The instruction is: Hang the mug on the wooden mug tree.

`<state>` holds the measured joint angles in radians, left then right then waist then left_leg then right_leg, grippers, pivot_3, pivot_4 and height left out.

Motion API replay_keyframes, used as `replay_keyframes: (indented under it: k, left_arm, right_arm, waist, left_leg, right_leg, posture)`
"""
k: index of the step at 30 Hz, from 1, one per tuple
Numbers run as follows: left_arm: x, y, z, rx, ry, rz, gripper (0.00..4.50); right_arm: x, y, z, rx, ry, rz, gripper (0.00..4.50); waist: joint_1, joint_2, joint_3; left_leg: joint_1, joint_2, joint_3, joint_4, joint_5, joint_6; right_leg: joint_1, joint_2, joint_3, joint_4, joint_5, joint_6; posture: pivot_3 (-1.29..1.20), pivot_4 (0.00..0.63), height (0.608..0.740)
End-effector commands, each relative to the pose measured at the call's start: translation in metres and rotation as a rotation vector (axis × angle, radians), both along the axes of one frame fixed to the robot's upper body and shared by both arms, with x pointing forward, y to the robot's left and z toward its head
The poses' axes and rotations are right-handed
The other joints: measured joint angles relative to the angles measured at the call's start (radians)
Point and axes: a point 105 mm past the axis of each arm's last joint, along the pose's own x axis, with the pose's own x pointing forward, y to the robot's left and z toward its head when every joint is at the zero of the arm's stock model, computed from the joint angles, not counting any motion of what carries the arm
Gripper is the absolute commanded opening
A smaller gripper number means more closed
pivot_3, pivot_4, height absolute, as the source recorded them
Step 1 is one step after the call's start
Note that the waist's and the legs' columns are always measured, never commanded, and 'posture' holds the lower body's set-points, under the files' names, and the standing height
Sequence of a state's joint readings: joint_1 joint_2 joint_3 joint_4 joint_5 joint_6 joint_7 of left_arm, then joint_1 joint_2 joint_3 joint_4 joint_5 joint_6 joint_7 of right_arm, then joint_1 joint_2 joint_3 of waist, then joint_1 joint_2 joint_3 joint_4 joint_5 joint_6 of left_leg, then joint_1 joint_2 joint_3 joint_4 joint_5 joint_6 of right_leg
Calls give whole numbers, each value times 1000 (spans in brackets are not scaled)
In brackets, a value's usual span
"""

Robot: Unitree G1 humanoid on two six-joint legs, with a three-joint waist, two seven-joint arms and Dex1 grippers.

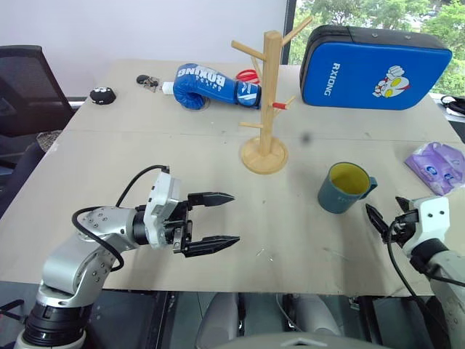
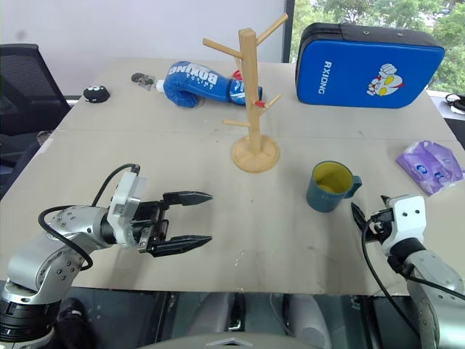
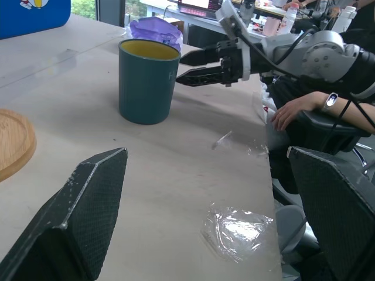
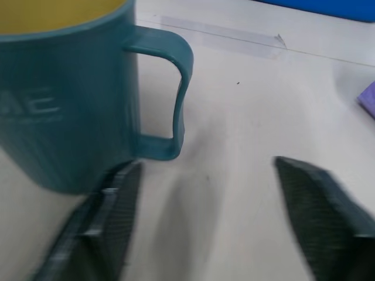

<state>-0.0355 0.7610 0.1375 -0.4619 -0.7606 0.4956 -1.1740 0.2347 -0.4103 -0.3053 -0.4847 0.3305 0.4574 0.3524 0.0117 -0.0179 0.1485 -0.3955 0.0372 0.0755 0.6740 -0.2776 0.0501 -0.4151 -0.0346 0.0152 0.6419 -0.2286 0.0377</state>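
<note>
Right wrist view, parted right pincer (image 4: 205, 222) beside mug (image 4: 64, 99)

A pale beige worktop (image 1: 182, 153) runs back to a plain white wall (image 1: 145, 29). A window (image 1: 378, 14) at the far right shows green trees in daylight. A black office chair (image 1: 25, 87) stands by the worktop's left edge.

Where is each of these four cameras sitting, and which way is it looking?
Head, both eyes: look down over the table at mug, mug tree, both arms.
Left wrist: looks across the table at the mug and right end effector; own fingers low.
Right wrist: close on the mug's handle; own fingers.
All share the mug.
</note>
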Motion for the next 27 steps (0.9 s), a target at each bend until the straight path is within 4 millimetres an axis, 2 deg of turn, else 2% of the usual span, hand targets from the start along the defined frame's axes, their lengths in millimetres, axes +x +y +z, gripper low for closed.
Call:
replay_keyframes:
  k: [1, 13, 16, 17, 18, 21, 27]
  left_arm:
    - [-4, 0, 8, 6, -46, -6, 4500]
    - [-9, 6, 10, -2, -58, 21, 4500]
    - [-9, 6, 10, -3, -60, 30, 4500]
    - [-9, 7, 10, -4, -61, 34, 4500]
    - [-8, 8, 10, -5, -61, 38, 4500]
    - [-6, 11, 10, -16, -59, 64, 4500]
    - [-1, 14, 11, -68, -56, 126, 4500]
  right_arm:
    - [10, 2, 3, -6, -35, 4, 3089]
    - [37, 9, 2, 43, -70, 31, 3089]
    - [42, 10, -1, 52, -66, 48, 2378]
    - [43, 11, -2, 60, -65, 56, 1922]
    - [44, 12, -2, 65, -64, 62, 1678]
    - [45, 15, -1, 68, -69, 94, 18]
    - [40, 28, 18, 41, -100, 181, 18]
  waist:
    - [-1, 0, 0]
    - [-2, 0, 0]
    - [-2, 0, 0]
    - [-2, 0, 0]
    - [-2, 0, 0]
    - [-1, 0, 0]
    - [-2, 1, 0]
  left_leg:
    - [0, 0, 0, 0, 0, 0]
    - [0, 0, 0, 0, 0, 0]
    - [0, 0, 0, 0, 0, 0]
    - [0, 0, 0, 0, 0, 0]
    - [0, 0, 1, 0, 0, 0]
    - [0, 0, 0, 0, 0, 0]
    - [0, 0, 0, 0, 0, 0]
  right_leg:
    - [0, 0, 0, 0, 0, 0]
    - [0, 0, 0, 0, 0, 0]
    - [0, 0, 0, 0, 0, 0]
    - [0, 0, 0, 0, 0, 0]
    - [0, 0, 1, 0, 0, 0]
    - [0, 0, 0, 0, 0, 0]
    - [0, 0, 0, 0, 0, 0]
  posture:
    - [0, 150, 740]
    - [0, 150, 740]
    - [0, 150, 740]
    - [0, 150, 740]
    - [0, 150, 740]
    - [0, 150, 740]
    - [0, 150, 740]
